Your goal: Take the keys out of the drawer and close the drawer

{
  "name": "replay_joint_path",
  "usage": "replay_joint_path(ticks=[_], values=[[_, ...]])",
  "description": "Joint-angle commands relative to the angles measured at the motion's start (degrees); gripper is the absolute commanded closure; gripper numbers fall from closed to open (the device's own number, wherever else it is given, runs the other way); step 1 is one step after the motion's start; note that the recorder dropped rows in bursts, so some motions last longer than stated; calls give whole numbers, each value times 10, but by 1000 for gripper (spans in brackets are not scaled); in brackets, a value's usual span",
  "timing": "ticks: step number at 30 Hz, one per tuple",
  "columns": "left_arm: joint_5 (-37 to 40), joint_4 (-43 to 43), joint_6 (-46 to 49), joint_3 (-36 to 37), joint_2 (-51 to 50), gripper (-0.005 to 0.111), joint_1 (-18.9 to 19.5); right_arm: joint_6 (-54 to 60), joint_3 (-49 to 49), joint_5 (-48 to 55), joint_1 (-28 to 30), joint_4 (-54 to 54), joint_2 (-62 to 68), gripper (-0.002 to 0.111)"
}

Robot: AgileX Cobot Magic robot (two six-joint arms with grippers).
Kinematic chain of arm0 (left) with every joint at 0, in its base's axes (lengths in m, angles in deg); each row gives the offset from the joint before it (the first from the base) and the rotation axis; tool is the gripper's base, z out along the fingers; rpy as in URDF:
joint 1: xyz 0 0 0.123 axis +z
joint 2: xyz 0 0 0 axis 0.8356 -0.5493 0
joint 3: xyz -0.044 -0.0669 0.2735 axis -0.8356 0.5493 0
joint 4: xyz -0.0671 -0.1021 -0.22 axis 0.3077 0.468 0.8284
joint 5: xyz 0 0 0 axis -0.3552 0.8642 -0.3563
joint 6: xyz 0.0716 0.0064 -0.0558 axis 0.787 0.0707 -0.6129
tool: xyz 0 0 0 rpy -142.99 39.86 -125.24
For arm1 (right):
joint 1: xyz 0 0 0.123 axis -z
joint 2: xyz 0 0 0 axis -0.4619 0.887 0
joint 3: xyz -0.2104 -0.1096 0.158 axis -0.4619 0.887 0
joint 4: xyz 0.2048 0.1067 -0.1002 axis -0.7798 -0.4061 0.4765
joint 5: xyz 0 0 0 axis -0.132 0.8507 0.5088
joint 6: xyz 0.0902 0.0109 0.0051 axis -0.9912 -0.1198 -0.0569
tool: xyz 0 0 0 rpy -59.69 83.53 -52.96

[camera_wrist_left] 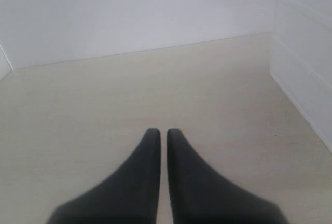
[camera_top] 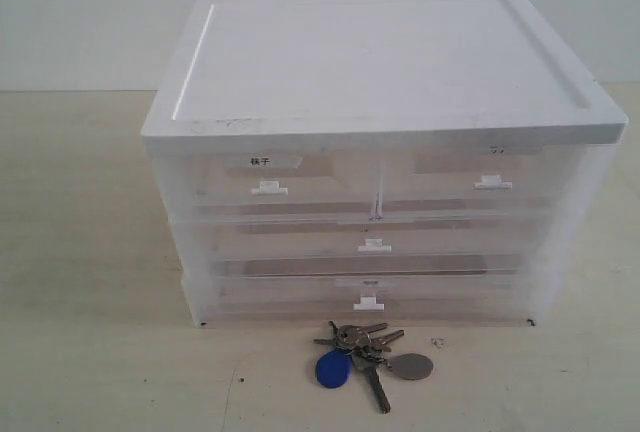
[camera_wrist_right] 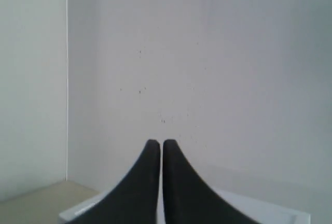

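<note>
The keys [camera_top: 368, 352] lie on the table [camera_top: 90, 332] at six o'clock from the cabinet [camera_top: 380, 62]. The middle drawer [camera_top: 440, 240] looks flush shut. Left gripper [camera_wrist_left: 163, 133] and right gripper [camera_wrist_right: 161, 143] are pressed together, empty. Best to hold both clear and disturb nothing.

looks like a plain test bench in a lab or office. shows a pale wood-grain tabletop [camera_top: 90, 352] spreading from 9 o'clock to 3 o'clock, backed at 12 o'clock by a flat white wall [camera_top: 80, 12]. carries at the centre a translucent plastic desk cabinet [camera_top: 380, 62] with a white lid, office-style storage, with a printed label [camera_top: 262, 161] at 11 o'clock on its front. has keys [camera_top: 365, 352] lying at 6 o'clock before it. repeats the same white wall and pale surface in both wrist views.
</note>
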Motion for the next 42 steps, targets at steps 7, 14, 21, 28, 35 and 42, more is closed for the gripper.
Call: replay_joint_path(ticks=[7, 14, 21, 28, 35, 42], values=[[-1, 4, -4, 0, 2, 102, 2, 0, 0, 4, 2, -2, -69, 108], [-1, 4, -4, 0, 2, 102, 2, 0, 0, 4, 2, -2, -70, 108], [-1, 4, -4, 0, 2, 102, 2, 0, 5, 11, 2, -5, -71, 108], [-1, 4, -4, 0, 2, 102, 2, 38, 51, 53, 4, -300, -97, 108], [-1, 4, -4, 0, 2, 102, 2, 231, 107, 20, 56, -430, -97, 108], [-1, 4, -4, 0, 2, 102, 2, 397, 174, -60, 258, -570, -97, 108]])
